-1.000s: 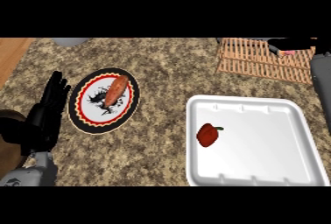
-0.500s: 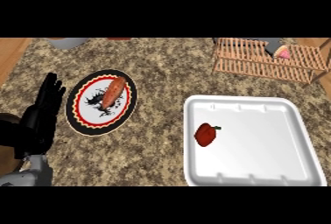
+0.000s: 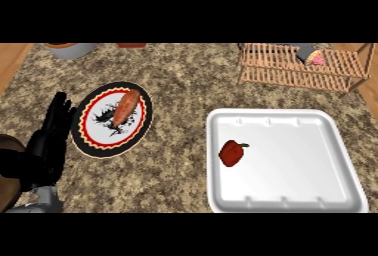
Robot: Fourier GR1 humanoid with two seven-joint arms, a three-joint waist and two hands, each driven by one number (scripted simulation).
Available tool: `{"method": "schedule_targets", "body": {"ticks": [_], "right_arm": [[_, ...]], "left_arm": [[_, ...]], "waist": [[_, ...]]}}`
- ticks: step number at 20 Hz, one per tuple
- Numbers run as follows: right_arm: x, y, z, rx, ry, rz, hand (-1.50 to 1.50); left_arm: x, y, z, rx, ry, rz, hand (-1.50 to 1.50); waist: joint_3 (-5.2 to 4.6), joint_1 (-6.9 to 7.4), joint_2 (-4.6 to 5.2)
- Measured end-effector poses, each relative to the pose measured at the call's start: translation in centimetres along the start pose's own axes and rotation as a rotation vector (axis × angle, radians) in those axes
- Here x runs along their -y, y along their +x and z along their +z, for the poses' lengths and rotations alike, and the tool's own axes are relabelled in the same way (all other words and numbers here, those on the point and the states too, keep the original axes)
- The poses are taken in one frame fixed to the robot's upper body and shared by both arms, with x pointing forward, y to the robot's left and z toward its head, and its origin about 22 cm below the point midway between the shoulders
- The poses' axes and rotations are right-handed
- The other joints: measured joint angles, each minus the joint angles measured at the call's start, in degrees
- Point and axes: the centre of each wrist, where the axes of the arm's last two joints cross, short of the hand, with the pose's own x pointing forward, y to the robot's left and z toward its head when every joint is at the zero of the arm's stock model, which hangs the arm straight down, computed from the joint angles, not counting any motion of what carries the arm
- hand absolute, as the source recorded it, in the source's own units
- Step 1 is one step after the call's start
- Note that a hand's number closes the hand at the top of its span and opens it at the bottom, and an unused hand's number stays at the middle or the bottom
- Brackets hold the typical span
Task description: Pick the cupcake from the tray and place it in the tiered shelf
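Speckled brown stone makes up the counter, with a strip of wood showing along its far left edge. On the right near side sits a white tray, and on its left part lies a red pepper with a small dark stem. Far right stands the wooden tiered shelf, built of thin slats, and the cupcake, pink topped with a grey base, rests in its right half, well apart from the tray. Left of centre lies a round plate with a black rim, a red zigzag ring and a white middle bearing a dark splash pattern; an orange sweet potato lies tilted across its far part. Just beside the plate's left rim the left hand rests at the view's left edge, fingers straight and released, pointing far, holding nothing. Its grey forearm comes in from the near left corner. A grey pot shows partly at the far left edge, and the right hand does not show
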Motion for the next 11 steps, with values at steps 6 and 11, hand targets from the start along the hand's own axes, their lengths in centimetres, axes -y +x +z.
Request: {"method": "schedule_targets", "body": {"ticks": [6, 11], "right_arm": [[6.3, -2.6, 1.1, -0.014, 0.032, -0.007, -1.5], [11.3, -4.3, 2.3, 0.002, 0.047, -0.029, -1.5]], "left_arm": [[0.3, 0.5, -0.2, -0.004, -0.001, 0.0, 0.0], [0.3, 0.6, -0.8, -0.001, -0.003, 0.003, 0.0]], "waist": [[-0.02, -0.36, -0.05], [0.0, 0.06, 0.15]]}}
